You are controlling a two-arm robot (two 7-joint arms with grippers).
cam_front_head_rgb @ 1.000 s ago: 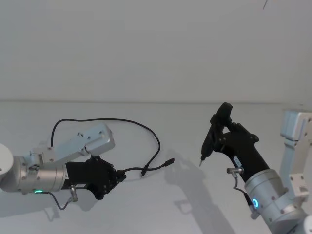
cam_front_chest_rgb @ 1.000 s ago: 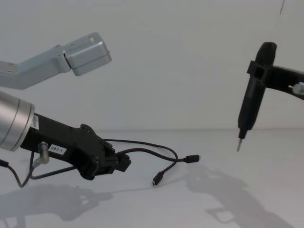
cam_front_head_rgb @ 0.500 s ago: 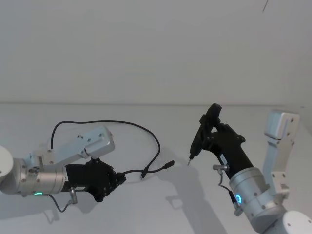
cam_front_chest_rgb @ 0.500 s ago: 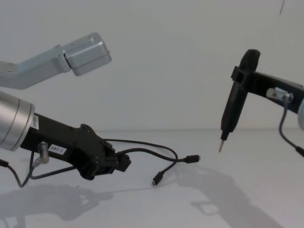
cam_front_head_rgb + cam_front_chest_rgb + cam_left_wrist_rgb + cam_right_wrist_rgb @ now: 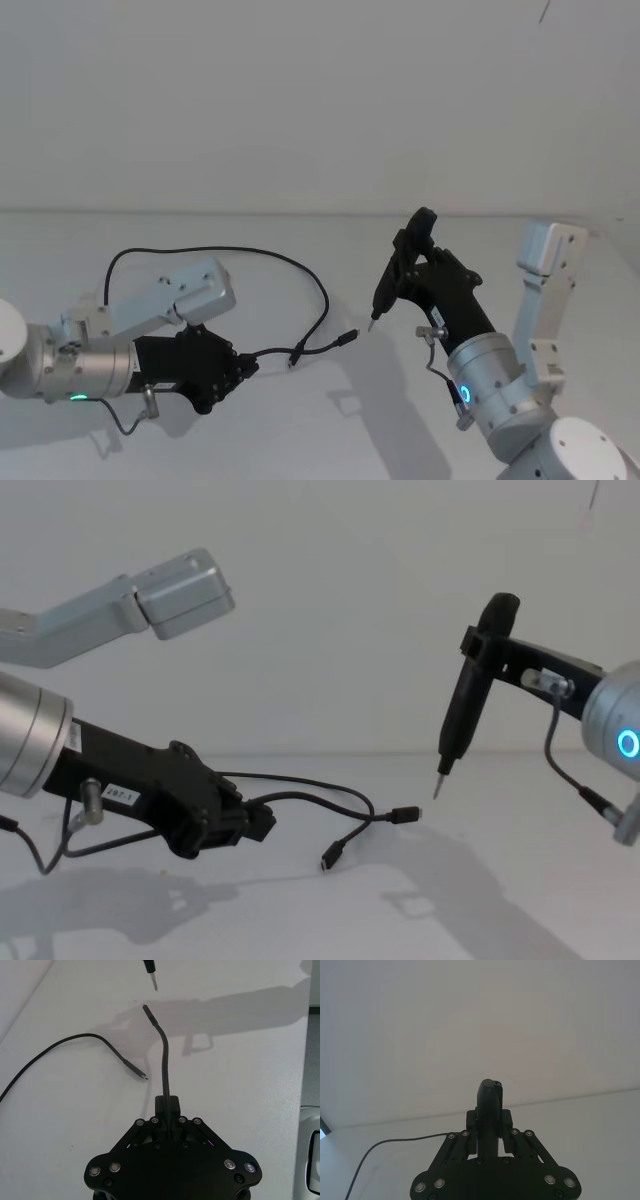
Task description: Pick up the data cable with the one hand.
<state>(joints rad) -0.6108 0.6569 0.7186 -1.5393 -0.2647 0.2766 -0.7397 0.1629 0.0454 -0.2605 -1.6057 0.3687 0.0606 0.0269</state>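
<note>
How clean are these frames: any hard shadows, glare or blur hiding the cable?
Head view: soft grey shadows under both arms; the data cable stays crisp on the white table. Chest view: the left gripper casts a blurred shadow, no glare. Left wrist view: a long arm shadow crosses the far table; both plugs stay readable.

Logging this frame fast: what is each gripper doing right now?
Left gripper: shut on the data cable, near one plug.
Right gripper: shut on a slim black tool with a metal tip.
</note>
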